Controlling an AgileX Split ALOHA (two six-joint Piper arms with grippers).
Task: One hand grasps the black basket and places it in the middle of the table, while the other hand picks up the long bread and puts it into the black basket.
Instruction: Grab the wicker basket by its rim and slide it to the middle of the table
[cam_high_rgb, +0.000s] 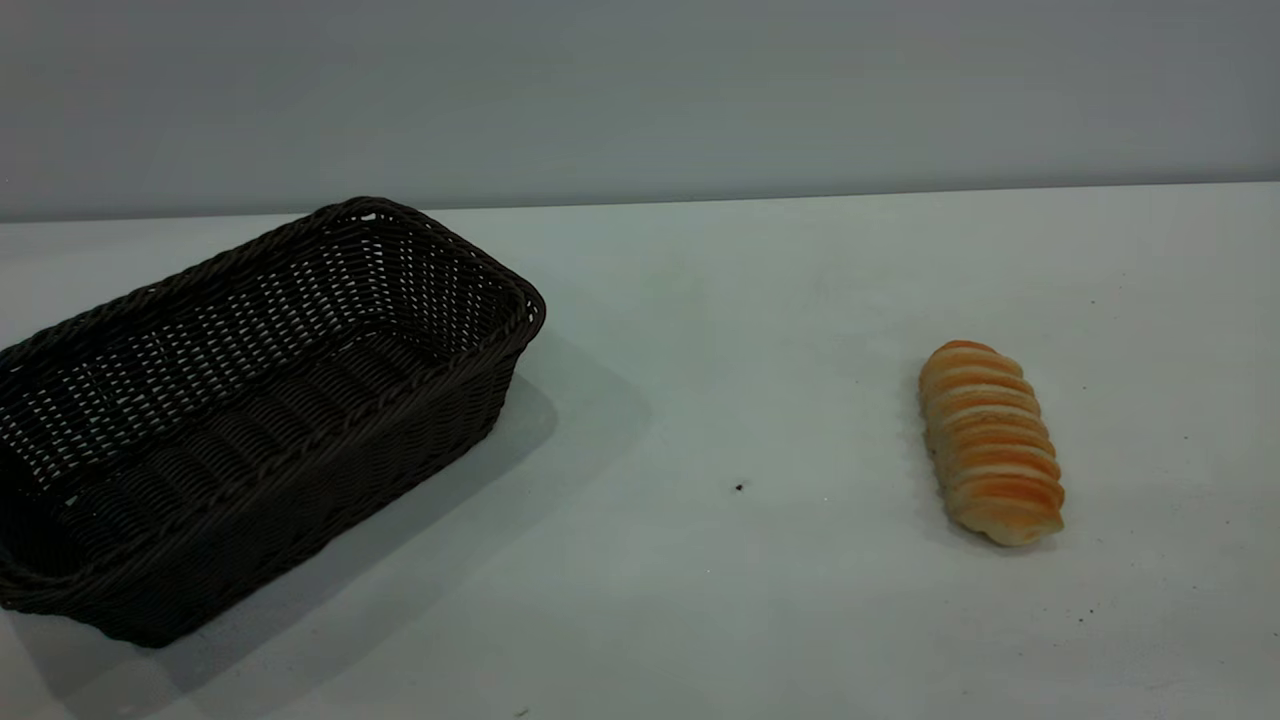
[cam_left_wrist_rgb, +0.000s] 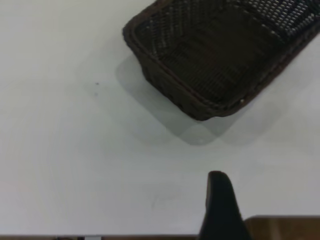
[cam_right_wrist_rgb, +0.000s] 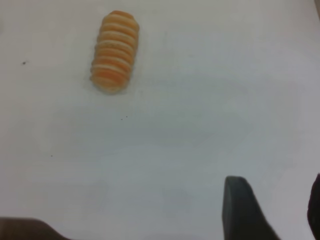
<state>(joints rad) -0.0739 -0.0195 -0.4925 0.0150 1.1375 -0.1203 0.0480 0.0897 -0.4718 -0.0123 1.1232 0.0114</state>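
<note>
Both jaws hold nothing; black basket and long bread are on the table; opening unclear.

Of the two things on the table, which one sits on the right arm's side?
The bread: the ridged orange roll lying alone at the exterior view's right. The basket, dark, woven and empty, sits at the left.
</note>
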